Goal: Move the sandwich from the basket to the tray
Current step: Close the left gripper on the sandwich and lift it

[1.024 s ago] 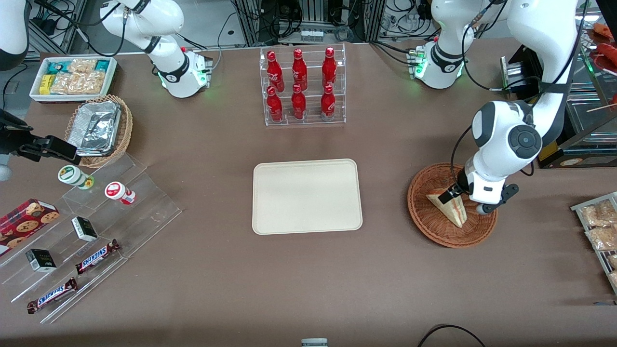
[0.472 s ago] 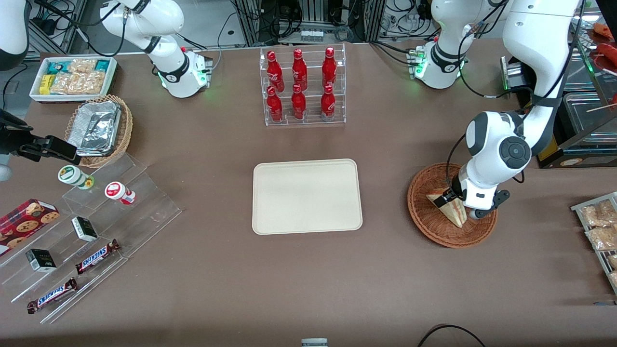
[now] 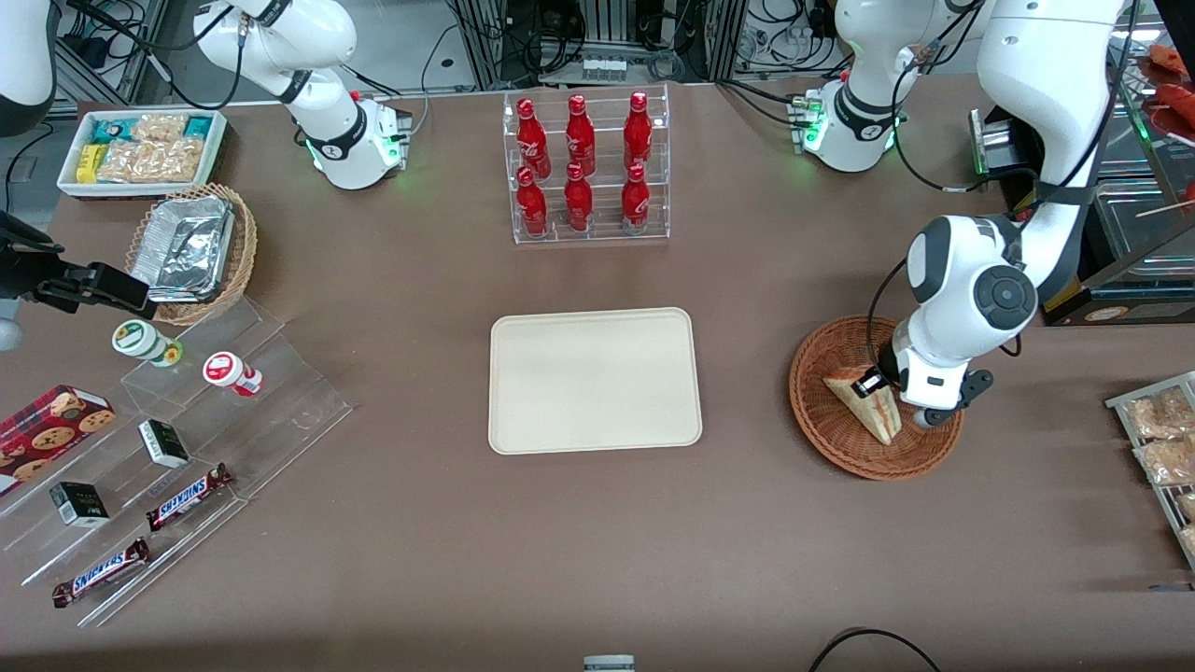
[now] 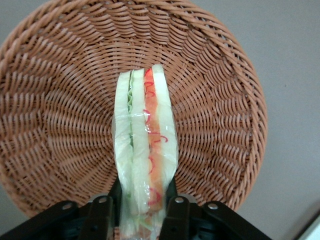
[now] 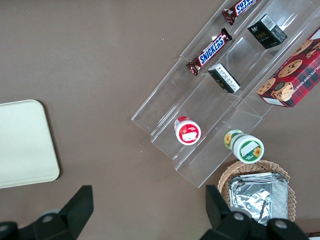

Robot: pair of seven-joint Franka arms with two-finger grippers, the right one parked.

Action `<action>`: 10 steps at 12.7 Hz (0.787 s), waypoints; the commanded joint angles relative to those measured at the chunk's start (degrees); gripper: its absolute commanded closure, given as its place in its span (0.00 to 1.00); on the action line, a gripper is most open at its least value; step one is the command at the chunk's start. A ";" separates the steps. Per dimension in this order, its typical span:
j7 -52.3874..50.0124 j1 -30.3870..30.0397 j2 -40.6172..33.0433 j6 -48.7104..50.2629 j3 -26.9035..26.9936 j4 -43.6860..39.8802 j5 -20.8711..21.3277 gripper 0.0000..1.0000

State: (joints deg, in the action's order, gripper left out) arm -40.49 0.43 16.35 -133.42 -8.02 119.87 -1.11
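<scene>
The sandwich [image 3: 866, 408], a pale wedge with red and green layers in clear wrap, stands on edge in the reddish-brown wicker basket [image 3: 840, 443] toward the working arm's end of the table. My gripper [image 3: 884, 394] is down in the basket and shut on the sandwich's wide end. In the left wrist view its black fingers [image 4: 176, 212] press both sides of the sandwich [image 4: 145, 135], with the basket [image 4: 60, 100] weave all around. The cream tray [image 3: 523, 336] lies flat at mid-table beside the basket with nothing on it.
A clear rack of red bottles [image 3: 586, 168] stands farther from the front camera than the tray. Snack packets [image 3: 1160, 434] lie at the table edge beside the basket. Acrylic shelves with snacks [image 3: 177, 439] and a tan basket of foil containers [image 3: 191, 250] sit toward the parked arm's end.
The wrist has shifted slightly over the basket and its fingers have come in against the sandwich's sides. The sandwich has barely moved.
</scene>
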 commanded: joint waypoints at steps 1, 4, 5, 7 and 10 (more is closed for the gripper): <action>-0.11 0.54 -0.96 8.32 -0.41 -5.33 0.32 1.00; 0.15 3.96 -0.96 16.42 -0.50 -10.70 2.42 1.00; 0.41 5.19 -0.88 17.74 -0.50 -11.58 2.43 1.00; 4.17 7.21 -0.88 18.02 -0.59 -11.68 2.34 1.00; 7.18 10.46 -0.53 17.41 -1.03 -11.85 2.08 1.00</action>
State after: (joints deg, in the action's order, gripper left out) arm -34.99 8.68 15.68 -116.67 -9.17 108.80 0.47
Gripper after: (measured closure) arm 0.855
